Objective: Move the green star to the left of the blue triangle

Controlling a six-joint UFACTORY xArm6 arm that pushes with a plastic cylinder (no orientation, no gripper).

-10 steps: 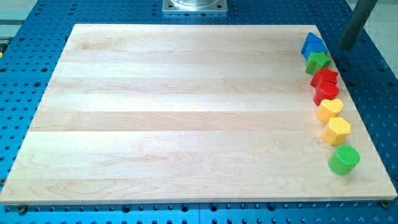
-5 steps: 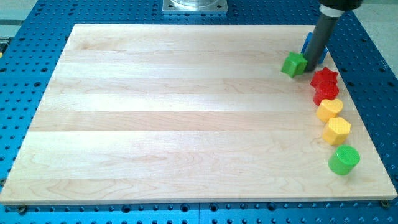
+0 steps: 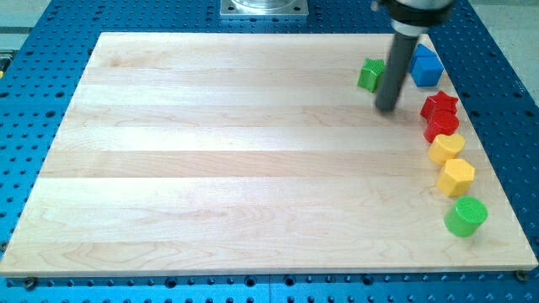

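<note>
Green star [image 3: 369,75] just left of my dark rod's tip [image 3: 387,108], blue triangle [image 3: 425,66] right; no jaws visible.

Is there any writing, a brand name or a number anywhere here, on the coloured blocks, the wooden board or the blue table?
None: no word, number, brand or sign can be read anywhere.
The wooden board, the blue table, the green star, the blue triangle and my tip all show plain surfaces.
</note>
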